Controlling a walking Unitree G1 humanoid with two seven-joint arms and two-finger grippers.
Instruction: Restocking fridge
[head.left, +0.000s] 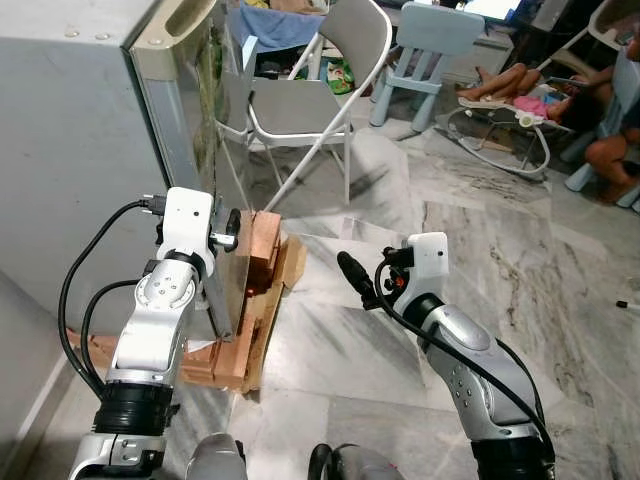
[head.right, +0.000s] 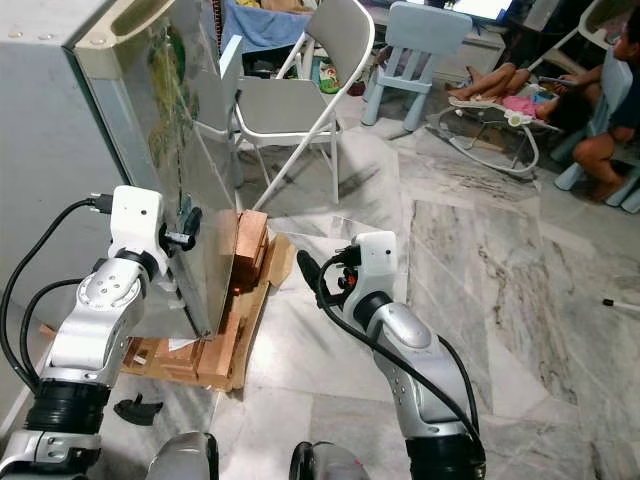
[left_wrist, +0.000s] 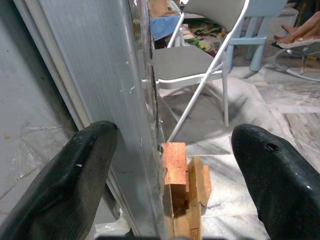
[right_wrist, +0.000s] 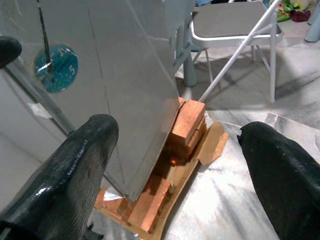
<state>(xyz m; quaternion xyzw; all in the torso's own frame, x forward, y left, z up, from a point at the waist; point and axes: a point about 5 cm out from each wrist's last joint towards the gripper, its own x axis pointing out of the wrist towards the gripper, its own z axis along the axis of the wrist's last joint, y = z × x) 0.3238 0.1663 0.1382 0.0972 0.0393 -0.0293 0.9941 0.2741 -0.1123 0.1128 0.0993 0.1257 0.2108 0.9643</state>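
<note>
Fridge door (head.left: 190, 130) — upright edge between spread fingers of left gripper (left_wrist: 170, 190); right gripper (right_wrist: 180, 180) — open, empty, farther right.

Even daylight, soft shadows — sharp eye views, wrist-view edges blurred

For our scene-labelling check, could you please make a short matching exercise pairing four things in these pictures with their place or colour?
Things:
1. fridge door
2. folding chair
3. wooden blocks
4. small chair

Descriptions:
A. light blue, in the background
B. grey seat on white legs, behind the fridge
C. its edge sits between the open left gripper jaws
D. stacked on the floor under the fridge's corner

Pairs: 1-C, 2-B, 3-D, 4-A
</note>
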